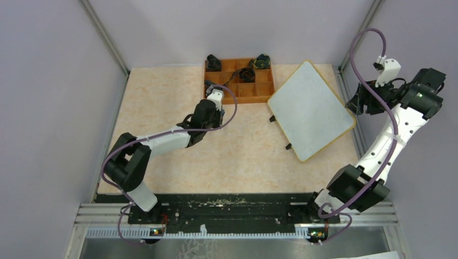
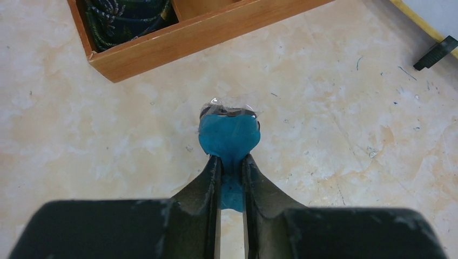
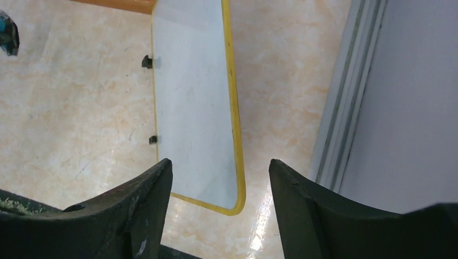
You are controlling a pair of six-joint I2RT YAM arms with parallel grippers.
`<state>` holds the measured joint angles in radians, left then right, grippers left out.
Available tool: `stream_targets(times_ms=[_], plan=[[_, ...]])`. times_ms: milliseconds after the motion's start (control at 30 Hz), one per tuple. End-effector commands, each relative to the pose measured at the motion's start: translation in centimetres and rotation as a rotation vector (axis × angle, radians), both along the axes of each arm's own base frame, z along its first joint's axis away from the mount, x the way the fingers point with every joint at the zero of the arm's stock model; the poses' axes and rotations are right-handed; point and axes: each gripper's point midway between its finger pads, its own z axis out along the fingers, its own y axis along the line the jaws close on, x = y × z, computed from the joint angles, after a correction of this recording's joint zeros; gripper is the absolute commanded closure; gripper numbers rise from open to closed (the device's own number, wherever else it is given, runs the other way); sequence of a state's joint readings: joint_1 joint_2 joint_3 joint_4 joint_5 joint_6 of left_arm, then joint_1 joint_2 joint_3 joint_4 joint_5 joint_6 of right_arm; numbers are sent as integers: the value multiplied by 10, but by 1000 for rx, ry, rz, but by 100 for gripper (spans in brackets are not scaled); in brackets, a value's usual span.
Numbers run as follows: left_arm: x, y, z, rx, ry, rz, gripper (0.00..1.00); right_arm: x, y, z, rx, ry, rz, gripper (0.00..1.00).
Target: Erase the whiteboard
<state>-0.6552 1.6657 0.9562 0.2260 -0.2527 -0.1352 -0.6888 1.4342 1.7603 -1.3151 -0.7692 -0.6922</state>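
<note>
The whiteboard [image 1: 310, 110] lies flat at the right of the table, turned at an angle, with a yellow frame and small black feet. I see no red marks on it. My left gripper [image 1: 215, 100] is near the front left corner of the orange tray, well left of the board. In the left wrist view it [image 2: 231, 159] is shut on a blue eraser [image 2: 229, 135] just above the tabletop. The board's edge [image 2: 432, 16] shows at the top right there. My right gripper [image 1: 359, 102] is open and empty, raised by the board's right edge. In the right wrist view it [image 3: 219, 164] hangs over the board's near corner [image 3: 192, 97].
An orange compartment tray [image 1: 239, 93] with dark items stands at the back centre, its corner close to my left gripper [image 2: 205, 32]. A metal frame post and grey wall [image 3: 340, 108] run just right of the whiteboard. Grey walls enclose the table.
</note>
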Motion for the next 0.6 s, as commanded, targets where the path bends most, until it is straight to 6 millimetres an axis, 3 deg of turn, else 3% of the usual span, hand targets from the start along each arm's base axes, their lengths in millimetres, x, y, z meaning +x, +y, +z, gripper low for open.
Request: stream_targets(times_ms=[0, 133, 367, 567], plan=[[3, 4, 20, -35, -27, 15, 82, 5, 9, 34, -25, -137, -11, 34], [1, 7, 18, -33, -12, 21, 81, 4, 12, 40, -30, -160, -13, 34], [-5, 12, 12, -37, 38, 16, 71, 2, 19, 49, -18, -198, -2, 32], [-16, 16, -2, -6, 147, 16, 67, -3, 29, 61, -23, -264, 5, 27]])
